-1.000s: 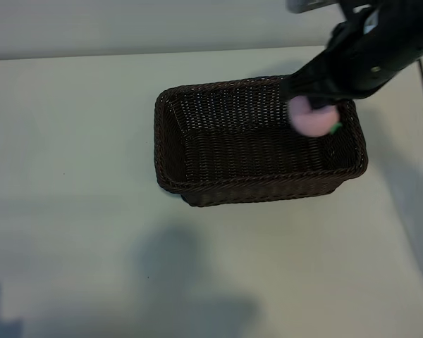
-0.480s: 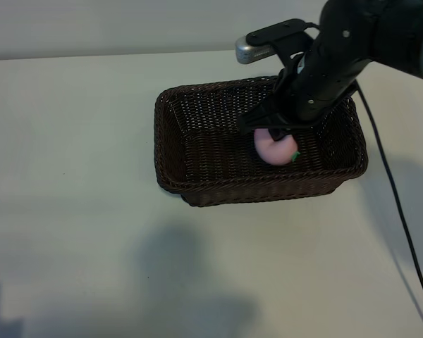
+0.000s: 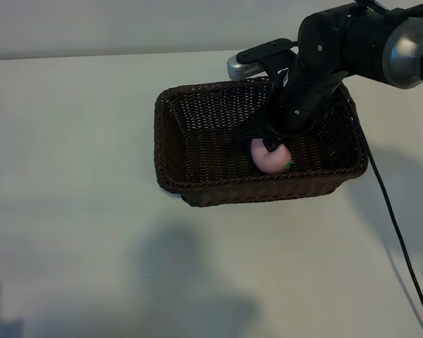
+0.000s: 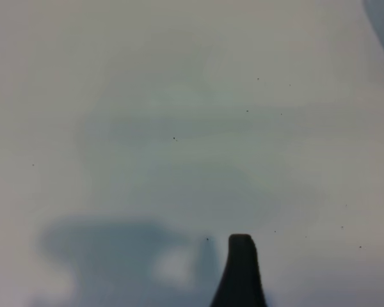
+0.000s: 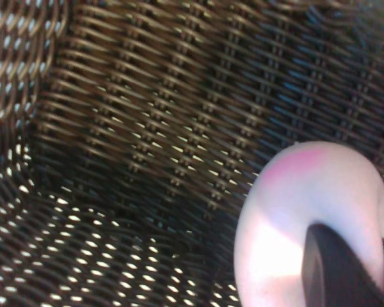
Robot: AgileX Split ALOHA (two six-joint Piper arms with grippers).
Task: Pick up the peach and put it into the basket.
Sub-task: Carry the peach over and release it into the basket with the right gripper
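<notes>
Risk of rebound: the right gripper (image 3: 273,146) is clamped narrowly on the peach (image 3: 269,158), low inside the basket (image 3: 170,120) near its front wall. An abrupt release could bounce it against the weave. The left gripper (image 4: 240,272) stands wide, empty.

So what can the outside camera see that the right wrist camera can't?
Only the outside view shows the whole basket on the white table, and the right claw reaching down inside it. Only the right wrist view shows the weave up close, with light coming through the gaps. Both show the pink peach held inside the basket.
</notes>
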